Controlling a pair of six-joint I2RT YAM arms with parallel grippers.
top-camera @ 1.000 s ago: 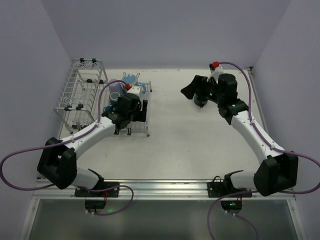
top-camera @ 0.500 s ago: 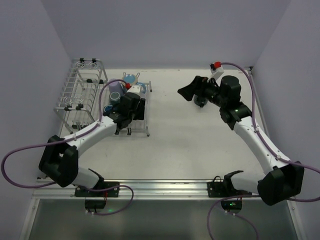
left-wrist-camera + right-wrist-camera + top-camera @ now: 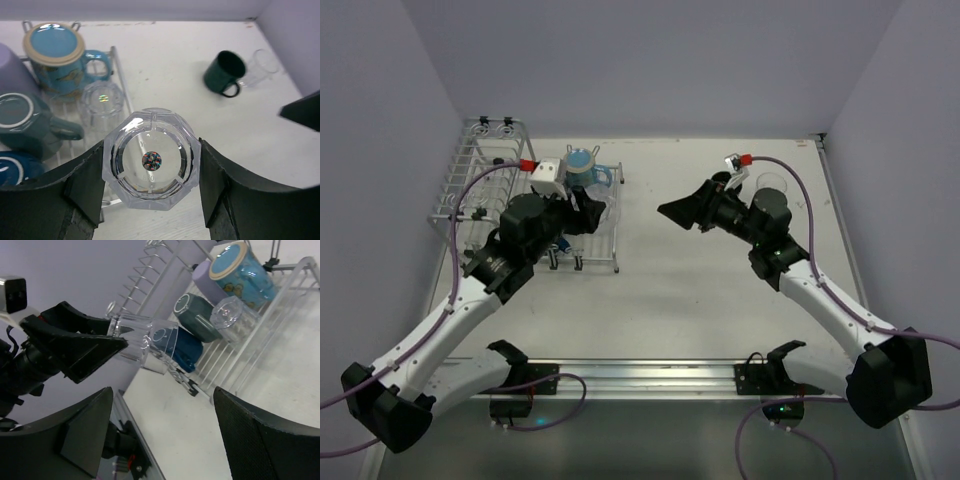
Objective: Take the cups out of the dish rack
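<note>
Transfer of 1 clear ribbed glass [image 3: 151, 150] is the step in hand. The left tool [image 3: 151, 175] is clamped on its sides and holds it in the air beside the dish rack [image 3: 121, 75]. At the left of the left wrist view, 5 cups remain in the rack: light blue mug [image 3: 55, 55], lavender cup [image 3: 11, 70], teal mug [image 3: 27, 125], blue cup [image 3: 10, 170] and second glass [image 3: 102, 102]. A dark teal mug [image 3: 225, 72] and another glass [image 3: 260, 62] stand on the bench [image 3: 165, 60] at upper right. The right tool [image 3: 680, 208] hangs empty, fingers wide apart, facing the rack. Next, the glass likely needs carrying right, either to that pair or into the waiting tool, and turning upright without loosening.
</note>
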